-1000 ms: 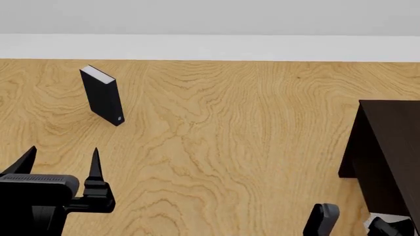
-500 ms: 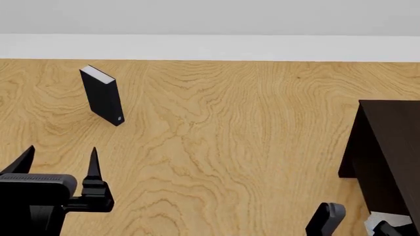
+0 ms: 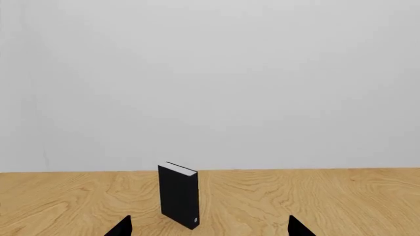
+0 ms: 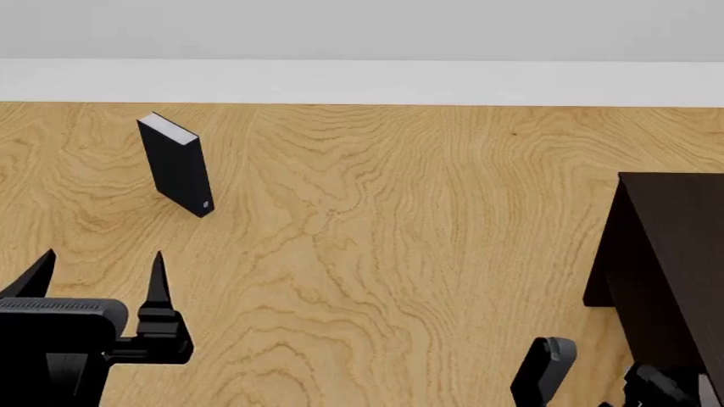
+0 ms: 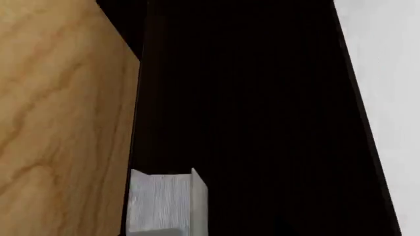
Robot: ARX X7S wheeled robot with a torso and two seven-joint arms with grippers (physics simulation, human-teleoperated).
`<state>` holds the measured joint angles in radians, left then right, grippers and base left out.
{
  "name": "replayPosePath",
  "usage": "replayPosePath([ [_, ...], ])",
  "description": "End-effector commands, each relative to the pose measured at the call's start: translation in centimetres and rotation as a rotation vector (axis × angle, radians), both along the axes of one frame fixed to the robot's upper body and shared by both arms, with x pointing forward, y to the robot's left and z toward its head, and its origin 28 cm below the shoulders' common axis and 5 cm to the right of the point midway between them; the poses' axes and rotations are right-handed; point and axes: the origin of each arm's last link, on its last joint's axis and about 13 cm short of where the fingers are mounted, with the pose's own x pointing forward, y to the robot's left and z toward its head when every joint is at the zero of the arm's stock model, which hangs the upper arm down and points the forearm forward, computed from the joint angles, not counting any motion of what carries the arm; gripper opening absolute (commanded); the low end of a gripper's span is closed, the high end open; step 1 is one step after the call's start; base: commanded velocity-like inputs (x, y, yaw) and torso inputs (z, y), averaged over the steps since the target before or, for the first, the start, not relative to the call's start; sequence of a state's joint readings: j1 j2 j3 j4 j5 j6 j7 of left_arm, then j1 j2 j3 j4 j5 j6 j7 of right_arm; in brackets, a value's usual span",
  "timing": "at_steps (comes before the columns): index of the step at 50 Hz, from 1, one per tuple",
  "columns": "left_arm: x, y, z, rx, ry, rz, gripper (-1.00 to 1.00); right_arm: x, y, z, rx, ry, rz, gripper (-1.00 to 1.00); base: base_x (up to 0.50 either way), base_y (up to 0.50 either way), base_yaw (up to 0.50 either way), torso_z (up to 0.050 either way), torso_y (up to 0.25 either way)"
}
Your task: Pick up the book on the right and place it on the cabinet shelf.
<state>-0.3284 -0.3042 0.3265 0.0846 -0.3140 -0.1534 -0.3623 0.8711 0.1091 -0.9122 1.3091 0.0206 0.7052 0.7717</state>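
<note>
1. Looking at the right wrist view, you have the book [image 5: 164, 204] showing as a slab of white page edges right against the dark face of the cabinet shelf [image 5: 249, 108]; whether it rests on a board yet cannot be told
2. Your right hand [image 4: 594, 381] sits at the near corner of the cabinet shelf [image 4: 667, 254], mostly cut off in the head view, so I cannot tell how far it is open or whether it grips the book
3. Your left hand [image 4: 97, 275] is spread wide and holds nothing; the black book [image 4: 178, 165] stands upright on the surface [image 4: 396, 237], well away from the cabinet shelf
4. Risk, as I judge it: letting go before the book is seated could drop it beside the cabinet shelf
5. Pushing in at an angle could jam its corner against the dark wood
6. Keep the left hand away from the black book [image 3: 178, 200], or it may topple
</note>
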Motion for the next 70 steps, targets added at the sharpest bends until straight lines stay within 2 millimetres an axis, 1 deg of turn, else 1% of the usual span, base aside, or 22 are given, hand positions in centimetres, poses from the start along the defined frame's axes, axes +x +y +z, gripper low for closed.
replayPosePath([
  [1, -0.1, 0.1, 0.1, -0.001, -0.003, 0.003, 1.0, 3.8, 6.5, 1.7, 0.186, -0.072, 0.531, 1.0, 0.0, 0.0, 0.01, 0.0, 0.0],
  [13, 0.1, 0.1, 0.1, -0.005, -0.004, 0.005, 1.0, 4.2, 7.3, 2.1, 0.222, -0.097, 0.57, 1.0, 0.0, 0.0, 0.0, 0.0, 0.0],
  [21, 0.0, 0.2, 0.1, -0.006, -0.004, 0.007, 1.0, 4.3, 7.2, 2.2, 0.267, -0.117, 0.545, 1.0, 0.0, 0.0, 0.0, 0.0, 0.0],
  [26, 0.0, 0.2, 0.1, -0.006, -0.004, 0.006, 1.0, 4.3, 7.4, 2.1, 0.397, -0.12, 0.505, 1.0, 0.0, 0.0, 0.0, 0.0, 0.0],
  [27, 0.0, 0.2, 0.1, -0.005, -0.004, 0.006, 1.0, 4.3, 7.6, 2.1, 0.468, -0.123, 0.486, 1.0, 0.0, 0.0, 0.0, 0.0, 0.0],
  [31, 0.0, 0.1, 0.1, -0.004, -0.003, 0.005, 1.0, 4.5, 7.6, 2.3, 0.582, -0.156, 0.432, 1.0, 0.0, 0.0, 0.0, 0.0, 0.0],
  [33, -0.1, 0.1, 0.1, -0.004, -0.003, 0.005, 1.0, 4.8, 7.4, 2.5, 0.7, -0.19, 0.374, 1.0, 0.0, 0.0, 0.0, 0.0, 0.0],
  [37, 0.0, 0.1, 0.0, -0.003, -0.002, 0.003, 1.0, 5.0, 7.1, 2.9, 0.84, -0.213, 0.311, 1.0, 0.0, 0.0, 0.0, 0.0, 0.0],
  [39, 0.0, 0.1, 0.0, -0.003, -0.002, 0.002, 1.0, 5.0, 7.0, 2.9, 0.858, -0.212, 0.286, 1.0, 0.0, 0.0, 0.0, 0.0, 0.0],
  [40, 0.0, 0.1, 0.0, -0.004, -0.002, 0.002, 1.0, 5.1, 6.9, 3.0, 0.912, -0.22, 0.263, 1.0, 0.0, 0.0, 0.0, 0.0, 0.0],
  [41, -0.1, 0.1, 0.1, -0.004, -0.003, 0.002, 1.0, 5.1, 6.9, 3.1, 0.923, -0.223, 0.254, 1.0, 0.0, 0.0, 0.0, 0.0, 0.0],
  [44, 0.0, 0.1, 0.0, -0.004, -0.002, 0.002, 1.0, 5.3, 6.4, 3.4, 0.993, -0.248, 0.165, 1.0, 0.0, 0.0, 0.0, 0.0, 0.0],
  [46, -0.1, 0.1, 0.0, -0.005, -0.003, 0.002, 1.0, 5.4, 6.1, 3.6, 1.038, -0.259, 0.158, 1.0, 0.0, 0.0, 0.0, 0.0, 0.0],
  [49, -0.1, 0.1, 0.0, -0.004, -0.003, 0.0, 1.0, 5.6, 5.7, 4.0, 1.063, -0.268, 0.12, 1.0, 0.0, 0.0, 0.0, 0.0, 0.0],
  [52, -0.2, 0.1, 0.2, -0.005, -0.003, 0.0, 1.0, 5.7, 5.2, 4.3, 1.052, -0.273, 0.075, 1.0, 0.0, 0.0, 0.0, 0.0, 0.0],
  [53, -0.2, 0.1, 0.2, -0.006, -0.004, 0.0, 1.0, 5.7, 4.9, 4.4, 1.022, -0.269, 0.052, 1.0, 0.0, 0.0, 0.0, 0.0, 0.0],
  [56, -0.2, 0.0, 0.2, -0.005, -0.006, -0.001, 1.0, 5.7, 4.6, 4.5, 1.039, -0.275, 0.028, 1.0, 0.0, 0.0, 0.0, 0.0, 0.0],
  [62, -0.3, 0.1, 0.4, -0.009, -0.01, -0.001, 1.0, 5.4, 3.7, 4.3, 1.022, -0.265, -0.034, 1.0, 0.0, 0.0, 0.0, 0.0, 0.0],
  [70, -0.3, 0.0, 0.5, -0.01, -0.014, -0.005, 1.0, 5.1, 3.3, 4.1, 1.033, -0.241, -0.068, 1.0, 0.0, 0.0, 0.0, 0.0, 0.0],
])
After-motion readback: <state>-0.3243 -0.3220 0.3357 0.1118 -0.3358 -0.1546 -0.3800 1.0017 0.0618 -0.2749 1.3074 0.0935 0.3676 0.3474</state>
